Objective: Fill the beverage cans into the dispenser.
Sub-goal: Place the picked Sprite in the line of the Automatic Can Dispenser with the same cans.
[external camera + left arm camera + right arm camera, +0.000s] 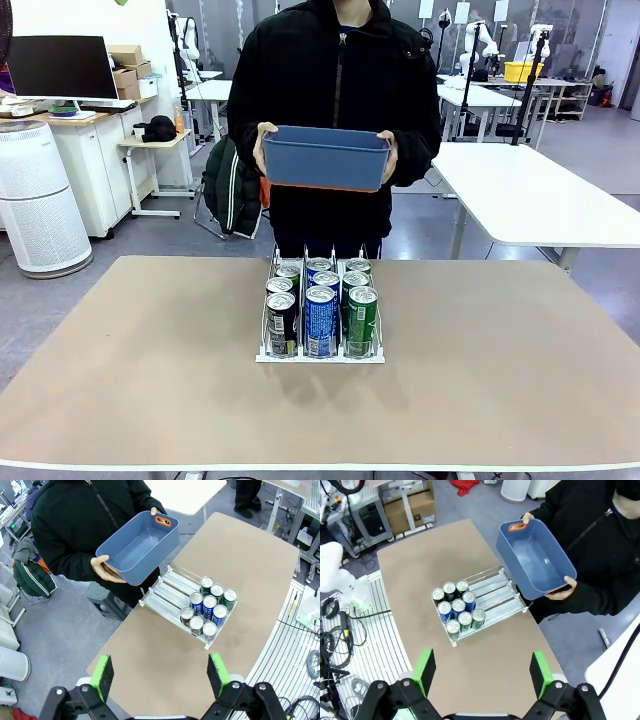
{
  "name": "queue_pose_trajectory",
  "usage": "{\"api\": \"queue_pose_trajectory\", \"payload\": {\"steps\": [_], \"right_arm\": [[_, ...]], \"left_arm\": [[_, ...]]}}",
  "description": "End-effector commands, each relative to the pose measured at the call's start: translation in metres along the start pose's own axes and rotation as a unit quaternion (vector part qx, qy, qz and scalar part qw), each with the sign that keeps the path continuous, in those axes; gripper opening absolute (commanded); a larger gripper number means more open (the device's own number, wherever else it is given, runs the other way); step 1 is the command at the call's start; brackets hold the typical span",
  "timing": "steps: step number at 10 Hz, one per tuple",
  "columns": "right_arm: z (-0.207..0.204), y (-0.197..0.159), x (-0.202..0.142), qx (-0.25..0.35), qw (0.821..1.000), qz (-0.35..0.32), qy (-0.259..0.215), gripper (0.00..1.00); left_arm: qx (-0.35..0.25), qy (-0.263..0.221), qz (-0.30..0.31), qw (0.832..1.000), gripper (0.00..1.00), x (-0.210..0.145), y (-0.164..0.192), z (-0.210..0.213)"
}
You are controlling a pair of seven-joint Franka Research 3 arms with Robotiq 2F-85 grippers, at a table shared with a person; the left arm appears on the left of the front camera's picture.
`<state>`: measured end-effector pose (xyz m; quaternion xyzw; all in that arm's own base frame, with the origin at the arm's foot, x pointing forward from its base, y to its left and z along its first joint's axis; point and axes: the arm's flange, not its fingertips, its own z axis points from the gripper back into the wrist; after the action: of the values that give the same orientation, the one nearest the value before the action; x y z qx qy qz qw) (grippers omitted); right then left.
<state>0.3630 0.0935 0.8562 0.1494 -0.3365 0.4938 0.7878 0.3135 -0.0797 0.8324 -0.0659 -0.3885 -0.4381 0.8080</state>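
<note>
The white wire dispenser [320, 357] stands mid-table with several beverage cans [321, 305] upright in its three lanes: black on the left, blue-and-white in the middle, green on the right. In the left wrist view the cans [207, 607] crowd one end of the dispenser [167, 585], and its other end is bare. My left gripper [160, 675] hangs high above the table, open and holding nothing. My right gripper [482, 672] is likewise open and high, looking down on the cans [457, 611] in the dispenser [495, 590].
A person at the far side holds an empty blue tub [326, 157] in both hands above the table's far edge; it is also the blue tub [137, 547] and the blue tub [535, 560] in the wrist views. The brown table [150, 340] lies bare around the rack.
</note>
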Motion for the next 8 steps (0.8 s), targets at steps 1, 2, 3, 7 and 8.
{"api": "queue_pose_trajectory", "payload": {"steps": [1, 2, 3, 7, 8], "right_arm": [[-0.01, -0.007, 0.002, 0.009, 1.0, -0.012, 0.0, 1.0], [-0.014, -0.007, -0.004, 0.008, 1.0, -0.013, -0.003, 1.0], [-0.014, -0.008, -0.008, 0.003, 1.0, -0.017, -0.006, 1.0], [-0.013, -0.009, -0.014, -0.007, 1.0, -0.015, -0.018, 1.0], [-0.013, -0.01, -0.015, -0.01, 1.0, -0.015, -0.023, 1.0]], "left_arm": [[0.002, -0.001, 0.001, 1.0, 1.0, -0.001, 0.001, -0.001], [0.002, -0.001, 0.001, 1.0, 1.0, -0.001, 0.001, -0.001], [0.002, -0.001, 0.001, 1.0, 1.0, -0.001, 0.001, -0.001], [0.002, -0.001, 0.001, 1.0, 1.0, -0.001, 0.001, -0.001], [0.002, -0.001, 0.001, 1.0, 1.0, -0.001, 0.001, -0.001]]}}
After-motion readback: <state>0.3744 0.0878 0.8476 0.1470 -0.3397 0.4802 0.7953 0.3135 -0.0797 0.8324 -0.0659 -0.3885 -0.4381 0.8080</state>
